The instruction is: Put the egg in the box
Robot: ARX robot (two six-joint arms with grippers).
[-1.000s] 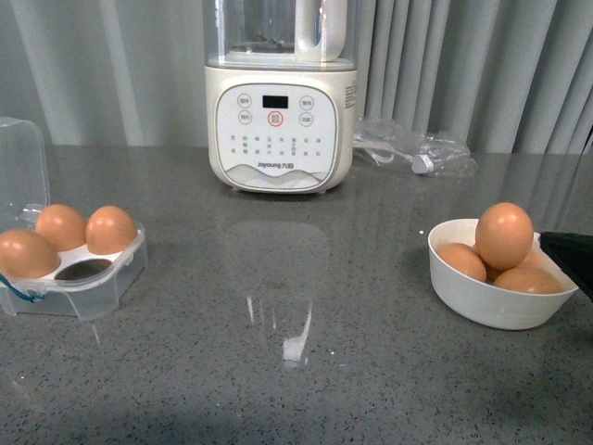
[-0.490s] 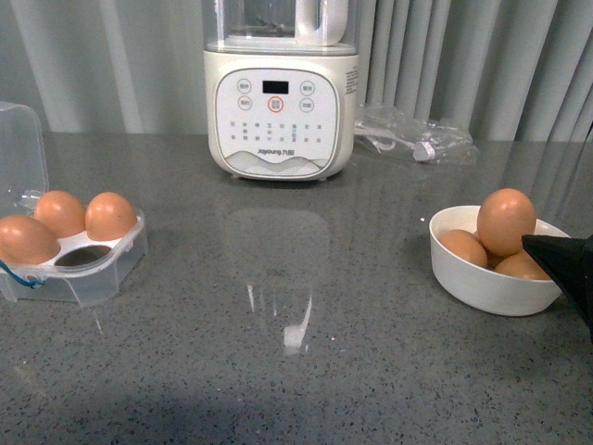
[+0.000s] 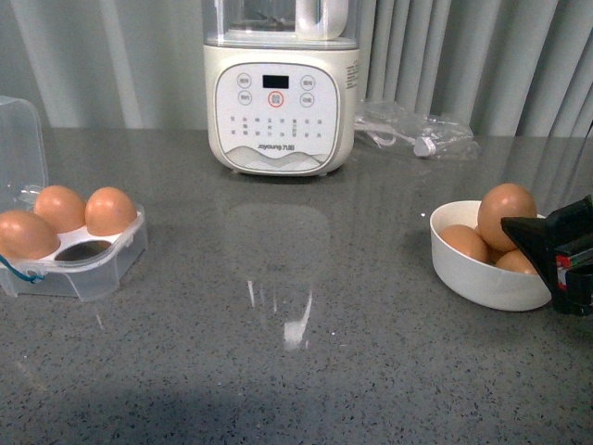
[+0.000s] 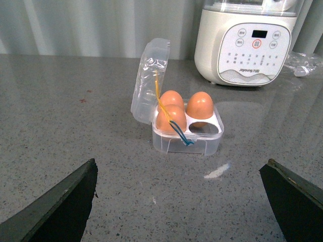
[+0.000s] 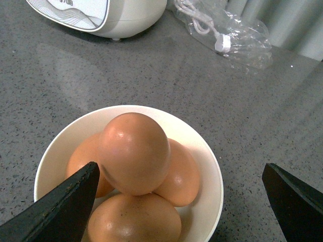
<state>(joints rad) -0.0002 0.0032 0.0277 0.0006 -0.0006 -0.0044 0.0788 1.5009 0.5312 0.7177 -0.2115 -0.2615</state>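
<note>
Egg (image 5: 133, 151) sat topmost in the bowl (image 5: 212, 166); your right gripper (image 5: 180, 171) was spread wide and empty, so you needed to centre it and close gently.

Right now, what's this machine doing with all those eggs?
The right gripper hangs open at the white bowl, facing the top egg; nothing is gripped yet. To the robot's left the clear box stands with its lid up, three eggs in, one cup empty. The left gripper hangs open, holding nothing.
</note>
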